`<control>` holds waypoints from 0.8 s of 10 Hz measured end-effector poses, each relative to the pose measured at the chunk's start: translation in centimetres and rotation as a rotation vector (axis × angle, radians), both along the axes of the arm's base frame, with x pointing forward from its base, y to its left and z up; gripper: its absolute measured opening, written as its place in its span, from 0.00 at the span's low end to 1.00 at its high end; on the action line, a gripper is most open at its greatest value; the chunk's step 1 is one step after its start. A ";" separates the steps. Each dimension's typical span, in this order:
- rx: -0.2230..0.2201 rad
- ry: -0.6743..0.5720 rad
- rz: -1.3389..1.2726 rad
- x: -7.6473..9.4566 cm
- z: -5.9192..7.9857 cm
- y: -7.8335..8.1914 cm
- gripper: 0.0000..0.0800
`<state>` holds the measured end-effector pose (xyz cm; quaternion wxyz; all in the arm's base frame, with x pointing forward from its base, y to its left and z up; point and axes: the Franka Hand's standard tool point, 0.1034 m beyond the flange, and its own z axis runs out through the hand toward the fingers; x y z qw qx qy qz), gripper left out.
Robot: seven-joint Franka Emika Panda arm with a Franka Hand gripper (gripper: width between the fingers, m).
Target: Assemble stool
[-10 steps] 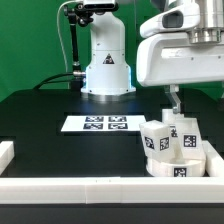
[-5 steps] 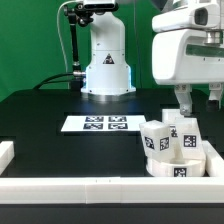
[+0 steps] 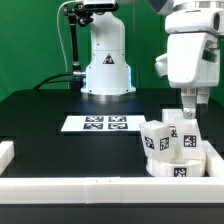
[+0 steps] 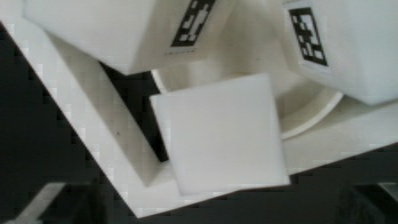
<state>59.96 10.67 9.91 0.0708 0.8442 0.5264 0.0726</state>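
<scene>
From the exterior view, the stool is sitting at the front of the black table, toward the exterior view's right, tucked right up against the white front rail. The disc is at the bottom with three legs standing upright on it: one leg on the exterior view's left, one nearer the front and another behind. All of them have little black-and-white tags on their faces. The gripper hangs directly above the front leg, fingers pointing down, tips just over or maybe touching its top, hard to say which. I honestly can't tell if the fingers are spread or pinched from here. The marker board lies flat mid-table, well apart from the stool, and the arm's white base is behind it. In the wrist view things are blurry and super close: a leg top fills the middle, the disc rim curves beside it, and a rail runs diagonally next to them. Two tagged leg faces show near the frame edge. Fingertips aren't clearly readable here either.
</scene>
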 end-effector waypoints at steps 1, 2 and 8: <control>-0.017 0.003 0.052 0.0 -0.1 -0.2 0.81; -0.024 0.004 0.075 0.0 -0.2 -0.3 0.81; -0.037 0.021 0.079 -0.3 -1.6 -0.7 0.78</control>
